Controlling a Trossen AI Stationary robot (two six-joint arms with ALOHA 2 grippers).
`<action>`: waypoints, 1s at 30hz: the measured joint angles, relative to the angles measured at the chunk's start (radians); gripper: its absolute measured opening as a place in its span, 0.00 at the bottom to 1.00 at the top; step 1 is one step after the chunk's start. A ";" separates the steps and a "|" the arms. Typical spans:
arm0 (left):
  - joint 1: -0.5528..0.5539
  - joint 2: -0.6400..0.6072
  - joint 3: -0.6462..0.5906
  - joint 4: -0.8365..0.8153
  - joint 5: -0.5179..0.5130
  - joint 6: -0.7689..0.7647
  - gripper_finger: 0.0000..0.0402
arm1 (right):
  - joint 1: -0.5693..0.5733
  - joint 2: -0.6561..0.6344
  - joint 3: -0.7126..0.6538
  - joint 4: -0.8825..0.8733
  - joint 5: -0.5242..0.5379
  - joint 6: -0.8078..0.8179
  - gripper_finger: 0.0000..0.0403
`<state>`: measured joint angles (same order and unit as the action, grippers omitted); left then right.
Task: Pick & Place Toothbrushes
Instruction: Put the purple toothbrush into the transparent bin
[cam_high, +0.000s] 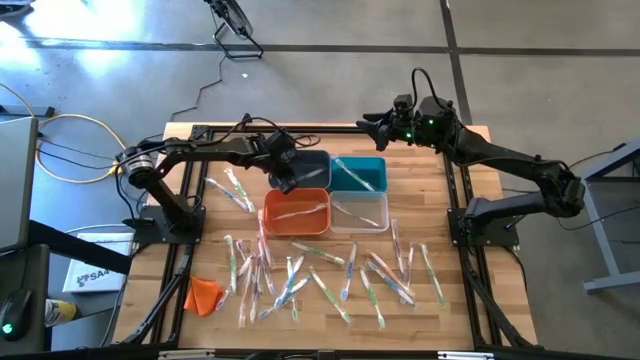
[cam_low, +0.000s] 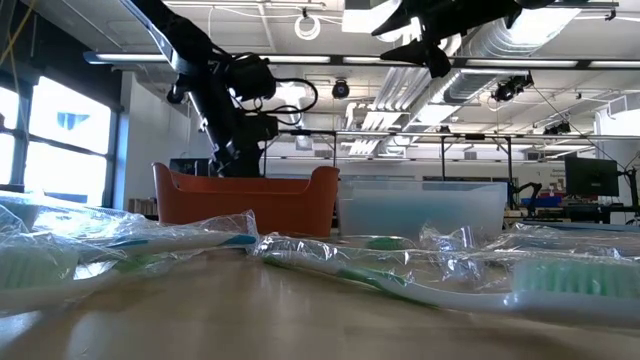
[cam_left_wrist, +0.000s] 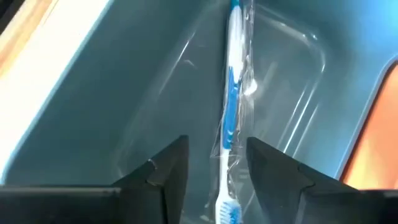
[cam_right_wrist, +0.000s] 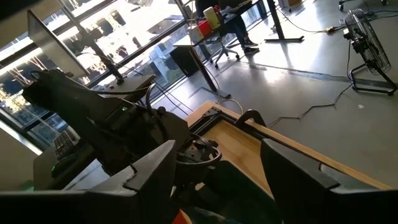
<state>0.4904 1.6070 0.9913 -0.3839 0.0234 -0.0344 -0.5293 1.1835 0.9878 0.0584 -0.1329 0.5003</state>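
Note:
My left gripper (cam_high: 286, 180) hangs open over the dark grey bin (cam_high: 312, 163). In the left wrist view its fingers (cam_left_wrist: 169, 168) stand on either side of a blue and white toothbrush (cam_left_wrist: 231, 106), which lies in its clear wrapper flat on that bin's floor (cam_left_wrist: 124, 112). Many wrapped toothbrushes (cam_high: 320, 275) lie scattered on the table's near half. Others lie in the orange bin (cam_high: 297, 210), the teal bin (cam_high: 360, 172) and the clear bin (cam_high: 360, 210). My right gripper (cam_high: 372, 120) waits open, raised above the table's far edge.
The four bins stand close together in the table's middle. A small orange cloth lump (cam_high: 203, 293) lies at the near left. In the low view, wrapped toothbrushes (cam_low: 420, 275) crowd the table in front of the orange bin (cam_low: 245, 200) and the clear bin (cam_low: 420, 205).

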 joint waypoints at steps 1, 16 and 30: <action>0.000 0.000 0.000 0.002 0.000 -0.004 0.40 | 0.000 0.000 0.000 0.000 0.000 0.000 0.56; 0.000 -0.027 0.001 0.082 0.081 -0.049 0.29 | 0.000 0.000 0.000 0.001 -0.063 0.000 0.56; 0.000 -0.098 0.002 0.106 0.090 -0.022 0.01 | -0.001 0.000 0.000 0.001 -0.086 0.000 0.56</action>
<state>0.4900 1.5092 0.9928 -0.2783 0.1139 -0.0566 -0.5301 1.1835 0.9875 0.0593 -0.2192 0.5003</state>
